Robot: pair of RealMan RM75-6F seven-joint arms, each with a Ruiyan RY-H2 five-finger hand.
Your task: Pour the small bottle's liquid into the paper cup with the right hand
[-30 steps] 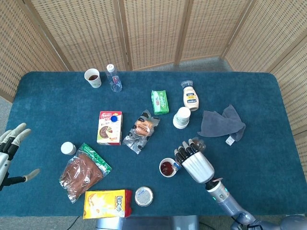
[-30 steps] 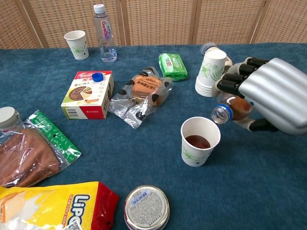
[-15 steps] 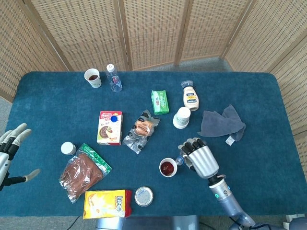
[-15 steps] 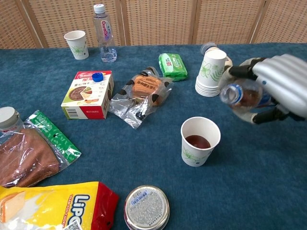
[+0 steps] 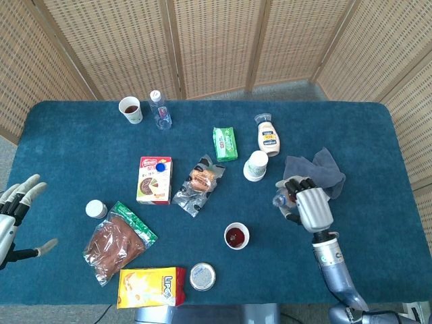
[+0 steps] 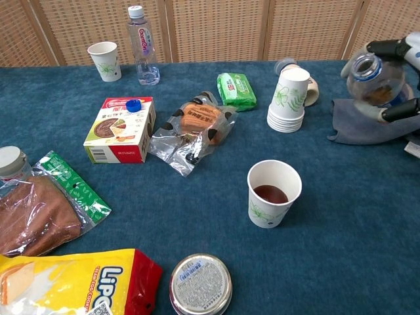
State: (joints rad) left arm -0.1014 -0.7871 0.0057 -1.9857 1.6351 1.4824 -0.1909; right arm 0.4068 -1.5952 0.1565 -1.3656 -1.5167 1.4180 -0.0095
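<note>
Chest view: small bottle [image 6: 375,79] farther from paper cup [image 6: 273,193]

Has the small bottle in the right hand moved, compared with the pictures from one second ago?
Yes. The small bottle, held by the right hand, moved right and away from the paper cup, now near the grey cloth.

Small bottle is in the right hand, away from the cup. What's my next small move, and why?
Probably lower the small bottle upright onto bare table beside the grey cloth. The paper cup already holds dark liquid, and the right hand holds the bottle off to the side, no longer over the cup.
</note>
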